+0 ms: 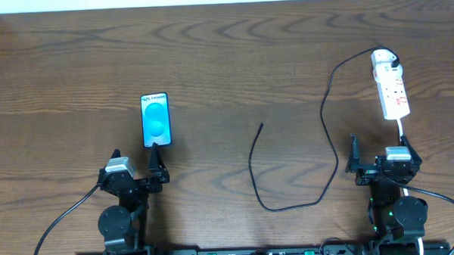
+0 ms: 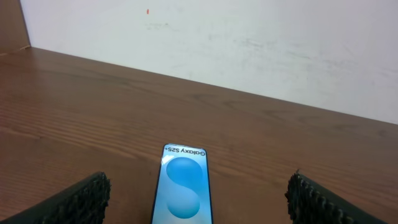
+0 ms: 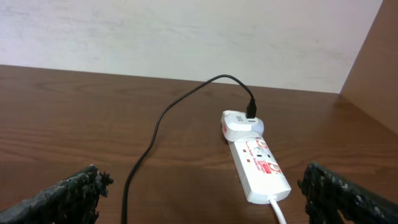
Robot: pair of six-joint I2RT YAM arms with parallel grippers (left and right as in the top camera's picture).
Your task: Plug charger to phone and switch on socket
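Observation:
The phone lies flat at the left of the table, its blue screen lit. My left gripper is just short of the phone's near end, open and empty. In the left wrist view the phone lies between the wide-apart fingers of that gripper, touching neither. The white socket lies at the far right, with the charger's white plug at its far end. The charger cable loops to a free tip mid-table. My right gripper stands open below the socket, holding nothing.
The socket's white cord runs back toward the right arm. Black arm cables trail at the front corners. A pale wall borders the table's far edge. Bare wood lies between phone and cable.

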